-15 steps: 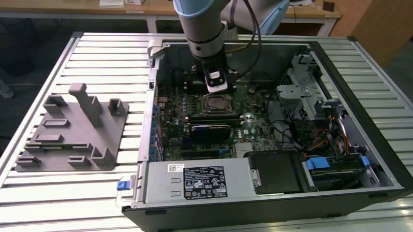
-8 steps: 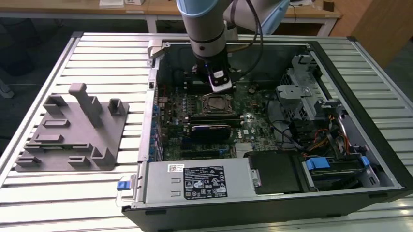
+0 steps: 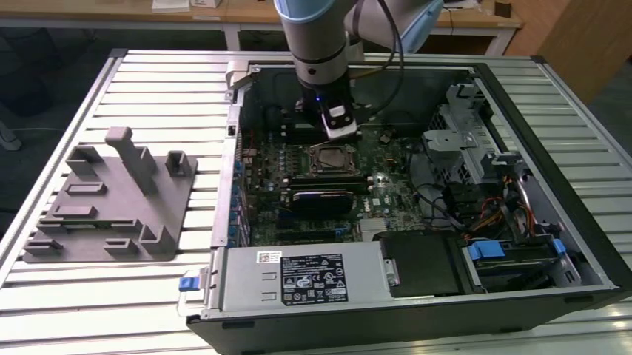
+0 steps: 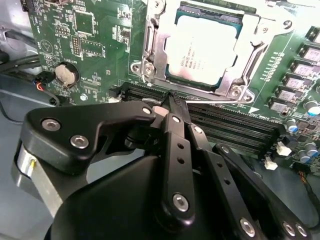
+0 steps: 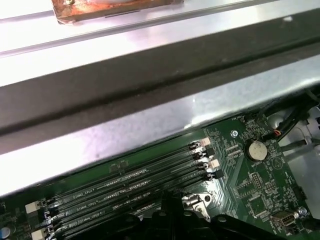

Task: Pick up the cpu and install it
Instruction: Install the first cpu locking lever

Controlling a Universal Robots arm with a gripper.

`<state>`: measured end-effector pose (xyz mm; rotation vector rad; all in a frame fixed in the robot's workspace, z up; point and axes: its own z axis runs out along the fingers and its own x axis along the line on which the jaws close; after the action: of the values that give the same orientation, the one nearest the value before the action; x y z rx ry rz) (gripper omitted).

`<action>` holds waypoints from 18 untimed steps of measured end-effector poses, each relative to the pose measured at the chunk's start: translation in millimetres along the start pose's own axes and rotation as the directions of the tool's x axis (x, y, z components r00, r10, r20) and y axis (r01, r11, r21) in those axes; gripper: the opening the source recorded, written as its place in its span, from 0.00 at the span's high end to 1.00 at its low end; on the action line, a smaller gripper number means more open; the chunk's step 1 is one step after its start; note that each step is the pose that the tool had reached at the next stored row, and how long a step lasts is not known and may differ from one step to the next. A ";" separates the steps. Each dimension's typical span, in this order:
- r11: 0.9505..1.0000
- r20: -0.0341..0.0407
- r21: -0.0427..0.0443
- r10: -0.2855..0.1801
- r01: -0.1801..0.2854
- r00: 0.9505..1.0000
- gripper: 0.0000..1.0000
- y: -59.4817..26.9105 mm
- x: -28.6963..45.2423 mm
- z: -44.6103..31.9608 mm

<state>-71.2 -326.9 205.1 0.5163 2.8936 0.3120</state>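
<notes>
In the exterior view the grey tray (image 3: 109,200) lies left of the open computer case (image 3: 415,296), where my pincer (image 4: 172,100), fingers pressed together on nothing, hangs over the memory slots (image 4: 225,127) just beside the cpu (image 4: 200,47) seated in its socket.

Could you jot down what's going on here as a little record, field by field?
Setting: open computer case lying on a slatted metal table
Cpu: seated in the motherboard socket
Gripper: shut, holding nothing, above the memory slots beside the socket
Arm: reaching down into the case
Grey plastic tray: on the table at the exterior view's left
Power supply: at the case's near edge
</notes>
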 end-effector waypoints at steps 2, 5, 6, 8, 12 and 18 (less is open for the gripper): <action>1.000 0.001 0.012 -0.002 0.002 1.000 0.89 1.1 -0.3 0.5; 1.000 0.002 0.019 -0.003 0.003 1.000 0.89 3.5 0.4 1.2; 1.000 0.002 0.019 -0.003 0.003 1.000 0.89 4.1 0.7 1.4; 1.000 0.002 0.019 -0.004 0.004 1.000 0.89 5.2 1.1 1.7; 1.000 0.002 0.019 -0.004 0.004 1.000 0.89 6.7 1.5 2.4; 1.000 0.001 0.022 -0.006 0.006 1.000 0.89 7.8 2.4 4.7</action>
<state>-69.9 -318.0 202.1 0.5109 2.9004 0.2788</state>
